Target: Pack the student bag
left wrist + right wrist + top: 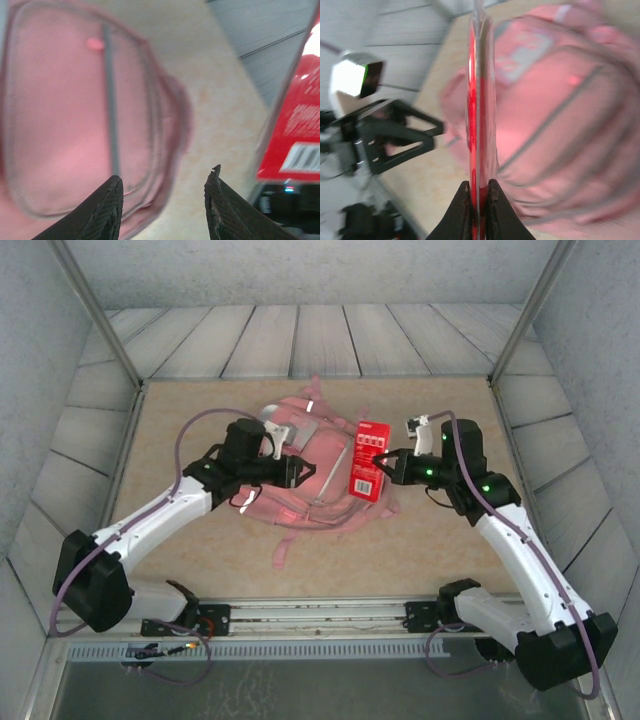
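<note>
**Red packet at the bag, not yet inside**

The student bag (pixel 325 480) lies slumped in the middle of the counter (pixel 450 530). The right jaws pinch one edge of a flat red packet (pixel 369 458), holding it upright at the bag's right side. The left jaws hover over the bag, spread, with nothing between them. To me the packing looks barely begun: the packet has yet to go in, and I can't tell whether the bag is open.

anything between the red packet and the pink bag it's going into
Nothing visible. The red packet, pinched in the right gripper, hangs over the right side of the student bag. The left gripper is open by the bag's left half, clear of the packet. Whether the bag's zip is open cannot be told.
</note>
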### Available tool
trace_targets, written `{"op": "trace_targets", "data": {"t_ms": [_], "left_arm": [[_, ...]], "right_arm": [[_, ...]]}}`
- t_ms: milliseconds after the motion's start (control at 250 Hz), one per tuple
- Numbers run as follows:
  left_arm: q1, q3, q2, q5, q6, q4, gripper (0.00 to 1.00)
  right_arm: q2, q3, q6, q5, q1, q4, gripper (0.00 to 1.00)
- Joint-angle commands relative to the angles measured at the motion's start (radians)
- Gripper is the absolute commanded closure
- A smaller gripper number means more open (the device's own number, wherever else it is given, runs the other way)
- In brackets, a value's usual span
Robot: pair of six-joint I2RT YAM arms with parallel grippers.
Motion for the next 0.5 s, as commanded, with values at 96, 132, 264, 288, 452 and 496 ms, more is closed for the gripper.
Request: {"op": "trace_targets", "data": {"t_ms": [96, 132, 264, 288, 452, 496], "left_arm": [[-0.15, 0.183, 0.189, -0.396, 0.091, -0.238, 0.54], [-0.175, 0.22, 0.234, -0.433, 0.095, -0.265, 0.53], [-0.24, 0.349, 0.37, -0.515, 0.107, -0.334, 0.48], [-0.249, 0.368, 0.387, -0.529, 0.11, -0.339, 0.48], [-0.286, 0.479, 0.491, -0.562, 0.12, -0.362, 0.46], [-0.294, 0.51, 0.519, -0.564, 0.125, -0.372, 0.46]], "right_arm": [[-0.007, 0.02, -0.064, 0.412, -0.004, -0.264, 1.0], [-0.004, 0.017, -0.061, 0.434, -0.005, -0.28, 1.0], [-0.013, -0.012, -0.034, 0.455, -0.005, -0.298, 1.0], [-0.017, -0.019, -0.028, 0.452, -0.005, -0.298, 1.0], [-0.039, -0.064, -0.017, 0.417, -0.004, -0.285, 1.0], [-0.043, -0.074, -0.014, 0.409, -0.005, -0.279, 1.0]]}}
